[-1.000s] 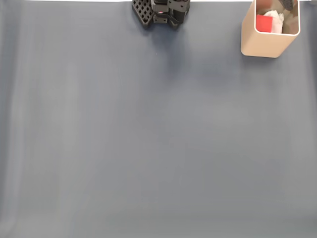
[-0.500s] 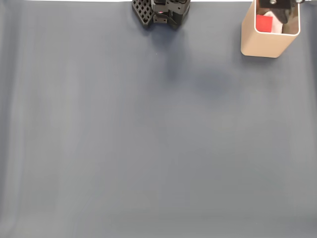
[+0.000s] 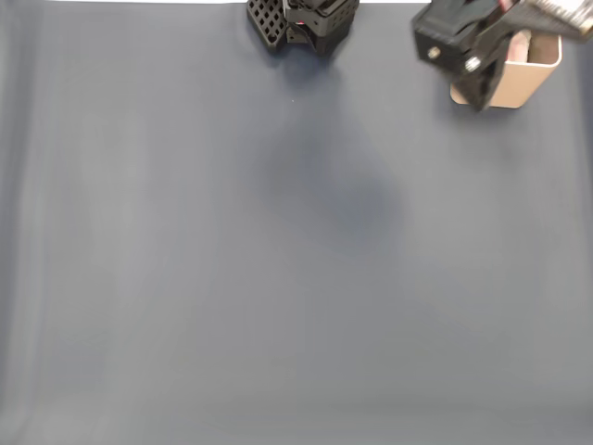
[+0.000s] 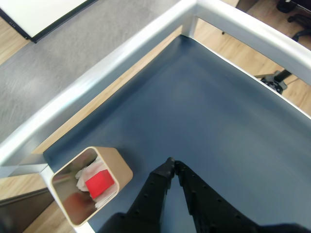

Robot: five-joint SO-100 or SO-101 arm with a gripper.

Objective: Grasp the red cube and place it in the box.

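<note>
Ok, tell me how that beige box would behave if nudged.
The box looks tall with thin walls, so it is probably light and may tip or slide. Only the red cube and some white scraps lie inside, so there is likely little ballast.

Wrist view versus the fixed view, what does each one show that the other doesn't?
Wrist view: the small red cube lying inside the tall beige box on crumpled white paper, and the black gripper with tips together. Fixed view: the arm's black base at the table's far edge. Both: the box and the dark blue table.
</note>
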